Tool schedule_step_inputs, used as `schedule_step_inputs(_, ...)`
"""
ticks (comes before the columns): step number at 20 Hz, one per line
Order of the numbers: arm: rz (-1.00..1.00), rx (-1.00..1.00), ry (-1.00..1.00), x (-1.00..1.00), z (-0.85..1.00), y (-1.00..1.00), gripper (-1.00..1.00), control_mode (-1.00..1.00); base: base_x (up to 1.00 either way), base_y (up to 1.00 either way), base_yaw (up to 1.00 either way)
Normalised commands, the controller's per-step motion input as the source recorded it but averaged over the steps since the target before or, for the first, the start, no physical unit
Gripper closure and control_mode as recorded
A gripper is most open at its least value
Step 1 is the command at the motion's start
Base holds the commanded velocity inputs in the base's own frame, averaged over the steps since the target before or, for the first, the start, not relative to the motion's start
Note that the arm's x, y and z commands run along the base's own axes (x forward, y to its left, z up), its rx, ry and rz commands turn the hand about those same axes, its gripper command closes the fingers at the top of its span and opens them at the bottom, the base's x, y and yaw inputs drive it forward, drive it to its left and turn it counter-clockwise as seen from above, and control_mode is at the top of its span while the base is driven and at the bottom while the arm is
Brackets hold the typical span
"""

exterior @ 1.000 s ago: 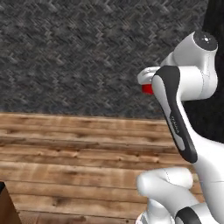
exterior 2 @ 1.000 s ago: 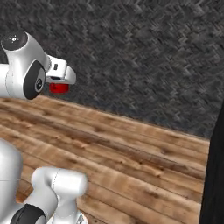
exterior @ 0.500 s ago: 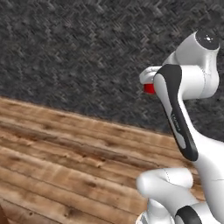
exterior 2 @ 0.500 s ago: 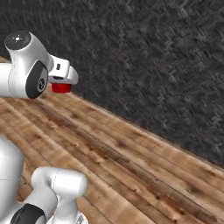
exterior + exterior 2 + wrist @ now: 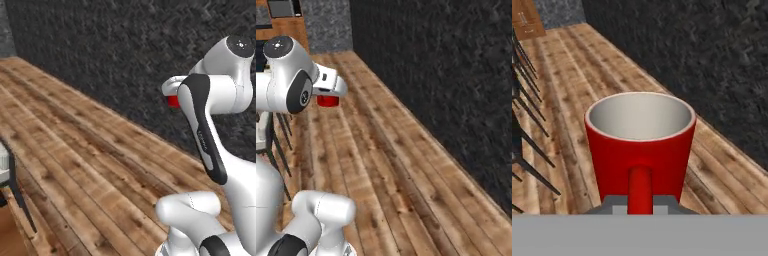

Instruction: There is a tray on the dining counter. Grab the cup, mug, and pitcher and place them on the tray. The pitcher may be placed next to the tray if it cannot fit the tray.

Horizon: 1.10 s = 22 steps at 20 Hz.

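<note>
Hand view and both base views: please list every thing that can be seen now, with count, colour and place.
mug: one, red with white inside, upright, held at its handle in front of the hand camera, above the floor.
floor: one, brown wooden planks, under the robot.
wall: one, dark grey, rough, along the edge of the floor.
stool legs: several, thin and black, at the left of the hand view.
cabinet: one, brown wood, far at the top left of the right base view.
gripper: one, dark finger tips, shut on the mug's handle.
arm: one, white with dark joints, raised over the floor.
</note>
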Motion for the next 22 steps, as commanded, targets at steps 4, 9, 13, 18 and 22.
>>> schedule_step_inputs(4, 0.0, 0.0, 0.0, 0.0, 0.0, 0.0, 1.0, 1.0, 0.68, -0.53, 0.81)
schedule_step_inputs(9, 0.0, 0.0, 0.0, 0.0, 0.0, 0.0, 1.0, 1.0, 0.61, -0.59, 0.79)
schedule_step_inputs(13, 0.0, 0.0, 0.0, 0.0, 0.0, 0.0, 1.0, 1.0, 0.62, -0.62, 0.79)
schedule_step_inputs(18, 0.0, 0.0, 0.0, 0.0, 0.0, 0.0, 1.0, 1.0, 0.61, -0.57, 0.79)
schedule_step_inputs(22, 0.0, 0.0, 0.0, 0.0, 0.0, 0.0, 1.0, 1.0, 0.55, -0.49, 0.74)
